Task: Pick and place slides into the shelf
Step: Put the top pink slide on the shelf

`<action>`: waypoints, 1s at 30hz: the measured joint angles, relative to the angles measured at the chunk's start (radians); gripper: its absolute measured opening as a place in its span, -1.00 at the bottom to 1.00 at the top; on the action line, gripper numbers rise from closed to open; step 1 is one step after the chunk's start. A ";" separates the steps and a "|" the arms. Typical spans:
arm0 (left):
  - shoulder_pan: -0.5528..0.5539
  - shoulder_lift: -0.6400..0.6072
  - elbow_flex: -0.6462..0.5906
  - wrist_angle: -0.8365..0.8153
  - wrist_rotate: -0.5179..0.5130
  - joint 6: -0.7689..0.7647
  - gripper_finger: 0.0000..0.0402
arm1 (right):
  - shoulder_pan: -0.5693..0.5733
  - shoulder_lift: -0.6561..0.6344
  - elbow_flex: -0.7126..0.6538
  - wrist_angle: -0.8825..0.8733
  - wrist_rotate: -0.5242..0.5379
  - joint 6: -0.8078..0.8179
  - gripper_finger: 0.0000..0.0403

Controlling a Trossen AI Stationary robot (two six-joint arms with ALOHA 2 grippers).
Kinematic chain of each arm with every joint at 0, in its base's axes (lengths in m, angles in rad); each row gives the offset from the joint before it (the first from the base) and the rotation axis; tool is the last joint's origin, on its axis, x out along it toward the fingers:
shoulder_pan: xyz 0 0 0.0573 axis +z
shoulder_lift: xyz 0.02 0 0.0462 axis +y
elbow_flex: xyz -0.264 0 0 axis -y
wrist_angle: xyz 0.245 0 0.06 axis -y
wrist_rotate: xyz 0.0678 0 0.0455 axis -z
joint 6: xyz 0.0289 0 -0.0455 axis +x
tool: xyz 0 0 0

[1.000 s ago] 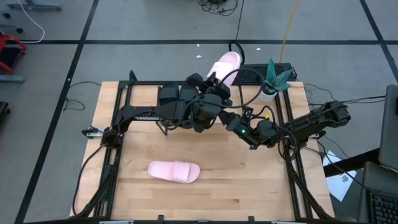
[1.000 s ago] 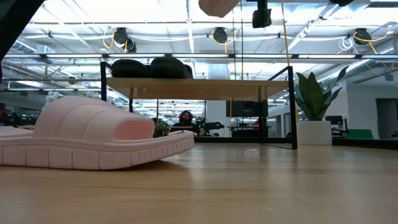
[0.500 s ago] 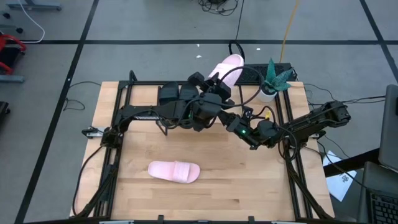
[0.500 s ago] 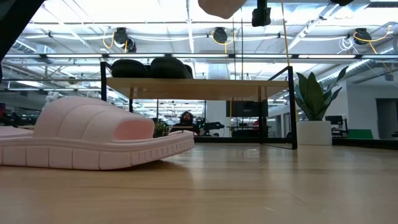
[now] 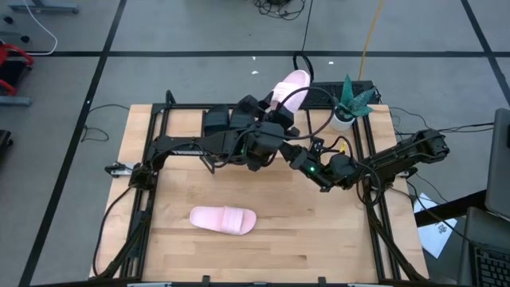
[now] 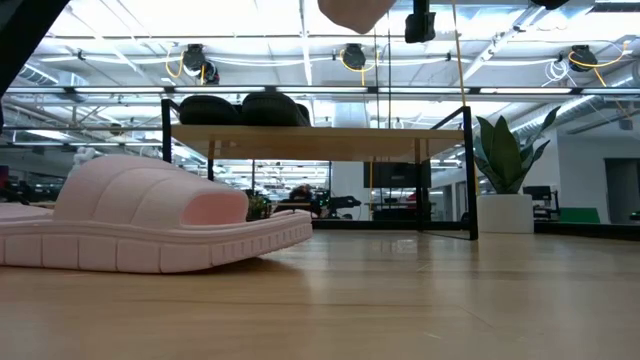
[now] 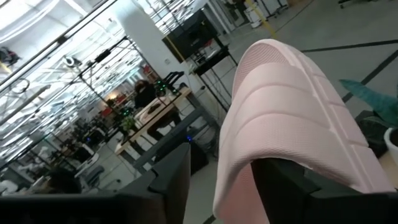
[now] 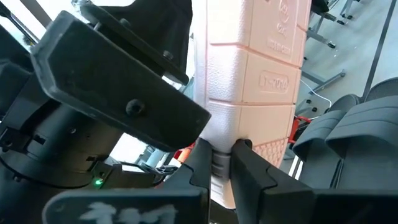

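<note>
Big wooden table [image 5: 319, 239] fills the high view, and at its 12 o'clock edge stands the shelf [image 6: 320, 130], two black slides [image 6: 240, 108] already sitting on its top board. Both arms meet in the middle of the table. The left arm reaches in from 9 o'clock, elbow low, wrist tipped up toward 1 o'clock, and the left gripper [image 5: 272, 112] has the raised pink slide [image 5: 288, 84] between its jaws, lifted above the shelf's far side. From its wrist camera the jaws stand apart on either side of the strap, with a visible gap, so the hold looks slack; whether they still touch the slide I cannot tell. The right arm stretches in from 3 o'clock, forearm level, and the right gripper [image 8: 222, 158] is clenched on the edge of that same pink slide's sole. The second pink slide [image 5: 223, 219] lies flat at 6 o'clock on the table, well apart from both arms.
</note>
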 joint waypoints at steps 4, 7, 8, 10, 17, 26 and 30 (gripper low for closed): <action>-0.005 0.000 0.000 0.000 -0.038 -0.020 -0.14 | 0.000 0.000 0.000 0.000 0.000 -0.001 -0.89; -0.011 0.000 0.000 0.000 -0.068 -0.035 -0.16 | 0.000 0.000 0.000 0.000 -0.001 -0.004 -0.89; -0.014 0.000 0.000 0.000 -0.083 -0.045 -0.17 | 0.000 0.000 0.000 0.000 -0.001 -0.004 -0.89; -0.019 0.000 0.000 0.005 -0.106 -0.052 -0.19 | 0.000 0.000 0.000 0.000 0.000 -0.005 -0.89; -0.033 0.000 0.000 0.044 -0.157 -0.047 -0.20 | 0.000 0.000 0.000 0.000 0.006 -0.011 -0.90; -0.040 0.000 0.000 0.087 -0.195 -0.042 -0.21 | 0.001 0.000 0.000 0.022 0.021 -0.029 -0.91; -0.045 0.000 0.000 0.087 -0.193 -0.045 -0.21 | 0.012 0.000 0.000 0.028 0.029 -0.031 -0.92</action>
